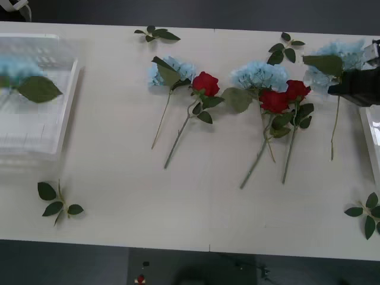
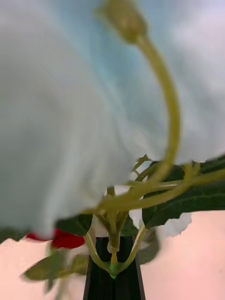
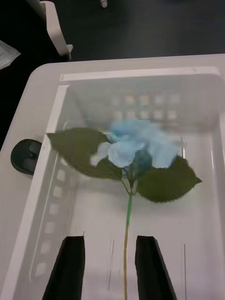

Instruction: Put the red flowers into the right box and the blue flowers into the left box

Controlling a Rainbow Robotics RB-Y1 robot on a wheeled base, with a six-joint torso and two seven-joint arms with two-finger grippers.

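Spread apart on the left gripper (image 3: pixel 110 240), straddling without pinching the stem of a blue flower (image 3: pixel 133 147) lying in the left box (image 3: pixel 51 154). Pressed together on the right gripper (image 2: pixel 113 269), clamped on the stem just under a second blue flower (image 1: pixel 338 58), near the right box (image 1: pixel 373 139). Judged one of seven done. Left to do: that held one, two more blues (image 1: pixel 259 75) on the table (image 1: pixel 119 178), and three reds (image 1: pixel 206 83) among them.
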